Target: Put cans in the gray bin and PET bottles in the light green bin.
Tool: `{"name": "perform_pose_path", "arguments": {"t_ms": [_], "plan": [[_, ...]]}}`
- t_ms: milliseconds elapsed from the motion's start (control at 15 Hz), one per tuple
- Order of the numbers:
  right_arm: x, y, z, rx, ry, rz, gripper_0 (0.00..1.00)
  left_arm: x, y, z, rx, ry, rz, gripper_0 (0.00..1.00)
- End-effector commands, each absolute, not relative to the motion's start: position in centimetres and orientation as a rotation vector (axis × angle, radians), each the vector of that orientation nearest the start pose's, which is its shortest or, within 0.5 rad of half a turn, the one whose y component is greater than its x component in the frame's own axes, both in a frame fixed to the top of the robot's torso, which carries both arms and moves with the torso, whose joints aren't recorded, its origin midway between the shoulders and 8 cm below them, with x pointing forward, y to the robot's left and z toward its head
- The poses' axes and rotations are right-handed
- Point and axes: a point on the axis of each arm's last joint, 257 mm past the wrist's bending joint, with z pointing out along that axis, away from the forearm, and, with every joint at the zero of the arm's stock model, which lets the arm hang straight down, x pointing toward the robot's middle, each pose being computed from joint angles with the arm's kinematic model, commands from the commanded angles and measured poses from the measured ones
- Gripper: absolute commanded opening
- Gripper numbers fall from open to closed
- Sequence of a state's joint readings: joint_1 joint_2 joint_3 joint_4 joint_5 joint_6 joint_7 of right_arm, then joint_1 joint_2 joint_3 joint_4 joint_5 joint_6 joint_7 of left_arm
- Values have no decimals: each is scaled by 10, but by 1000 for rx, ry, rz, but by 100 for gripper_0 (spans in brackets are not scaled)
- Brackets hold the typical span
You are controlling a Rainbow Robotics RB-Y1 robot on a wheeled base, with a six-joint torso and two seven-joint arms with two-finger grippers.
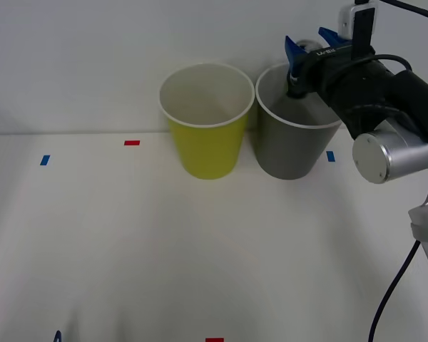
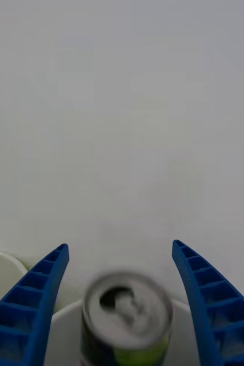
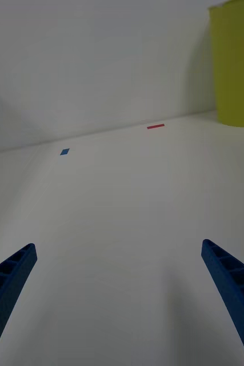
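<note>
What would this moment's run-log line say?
right gripper: open above gray bin | can: between fingers, untouched, blurred | left gripper: open, low over table | light green bin: beside gray bin

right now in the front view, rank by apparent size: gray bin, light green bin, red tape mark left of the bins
1-2. light green bin and gray bin: look alike, and the right arm hides part of the gray one, so no ranking
3. red tape mark
</note>
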State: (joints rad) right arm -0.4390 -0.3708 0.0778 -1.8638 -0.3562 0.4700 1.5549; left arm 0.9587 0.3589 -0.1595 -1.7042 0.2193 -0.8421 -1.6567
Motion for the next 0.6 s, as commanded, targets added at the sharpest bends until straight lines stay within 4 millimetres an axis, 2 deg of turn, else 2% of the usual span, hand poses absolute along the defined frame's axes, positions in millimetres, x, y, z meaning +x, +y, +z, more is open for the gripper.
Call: {"name": "perform_pose_path", "arguments": {"t_ms": [67,200,267,467,600], "plan": [[564,-149,58,-314,1397,171,82,197,329,-298,78,1560,177,100],[534,-151,71,-310,1426,183,82,197,329,-298,78,1560,177,100],[521,-154,67,-280,1423,219,82,197,329,-298,78,1560,177,100],[481,-165,45,-256,1410,260,82,197,329,-298,78,1560,177,100],[454,-173,21,-259,1436,259,82,197,329,-298,78,1560,177,100]]}}
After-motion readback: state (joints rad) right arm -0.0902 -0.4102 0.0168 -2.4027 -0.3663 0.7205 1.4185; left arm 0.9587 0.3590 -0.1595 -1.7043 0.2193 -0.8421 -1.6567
